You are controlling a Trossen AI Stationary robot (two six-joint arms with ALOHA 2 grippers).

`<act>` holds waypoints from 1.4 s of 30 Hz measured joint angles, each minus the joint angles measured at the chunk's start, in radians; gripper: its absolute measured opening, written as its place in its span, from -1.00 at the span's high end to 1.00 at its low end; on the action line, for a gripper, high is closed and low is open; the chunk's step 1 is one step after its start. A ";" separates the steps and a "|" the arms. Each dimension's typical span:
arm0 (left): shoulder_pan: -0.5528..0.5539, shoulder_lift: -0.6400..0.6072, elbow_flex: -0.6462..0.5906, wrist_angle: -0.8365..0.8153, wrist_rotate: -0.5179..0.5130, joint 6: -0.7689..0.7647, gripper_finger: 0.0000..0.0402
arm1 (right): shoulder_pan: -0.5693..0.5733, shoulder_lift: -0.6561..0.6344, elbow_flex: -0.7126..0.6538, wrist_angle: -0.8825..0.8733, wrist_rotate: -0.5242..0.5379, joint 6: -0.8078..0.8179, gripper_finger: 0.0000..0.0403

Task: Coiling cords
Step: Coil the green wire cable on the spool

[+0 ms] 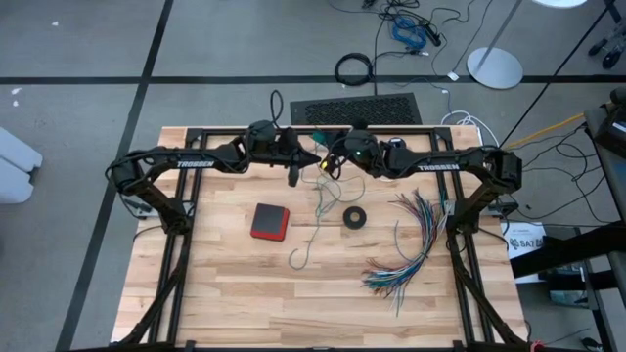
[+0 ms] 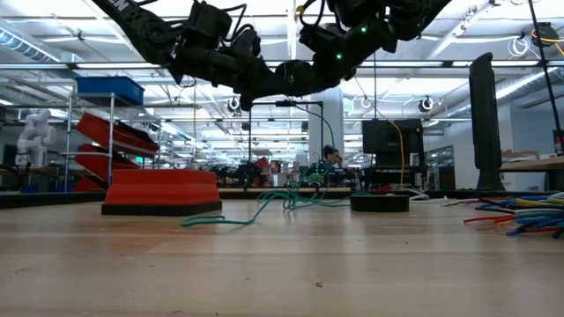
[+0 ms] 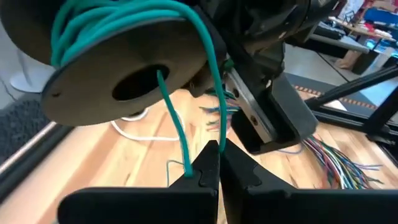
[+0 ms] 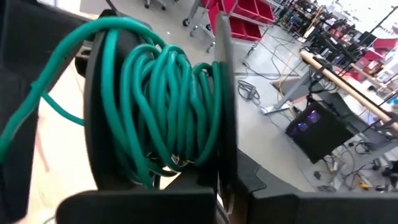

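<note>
Both arms meet at the counter's (image 1: 245,293) twelve o'clock edge: left gripper (image 3: 214,168) pinches the teal cord (image 3: 177,127); right gripper (image 4: 221,186) clamps the spool (image 4: 221,93).

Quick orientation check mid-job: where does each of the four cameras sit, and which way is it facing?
High: overhead, looking straight down; both arms meet above the table.
Low: table-top height, looking level; arms overhead, red block.
Left wrist: left gripper pinching the teal cord.
Right wrist: right gripper on the black spool.
Shared: both wrists see the spool.
</note>
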 joint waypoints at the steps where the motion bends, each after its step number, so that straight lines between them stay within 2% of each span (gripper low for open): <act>1: 0.000 0.000 0.001 0.001 -0.009 0.004 0.99 | -0.002 0.000 0.000 0.005 -0.003 0.007 1.00; 9: -0.021 0.000 0.039 0.000 -0.094 0.073 0.99 | -0.016 0.000 0.000 0.068 -0.114 0.105 1.00; 19: -0.060 0.000 0.077 0.000 -0.211 0.158 0.99 | -0.042 0.035 0.000 0.077 -0.136 0.188 1.00; 37: -0.060 0.062 0.077 -0.016 -0.237 0.154 0.99 | -0.041 0.063 0.008 0.150 -0.181 0.216 1.00; 42: -0.055 0.066 0.077 -0.031 -0.314 0.162 0.99 | -0.037 0.063 0.011 0.175 -0.192 0.229 1.00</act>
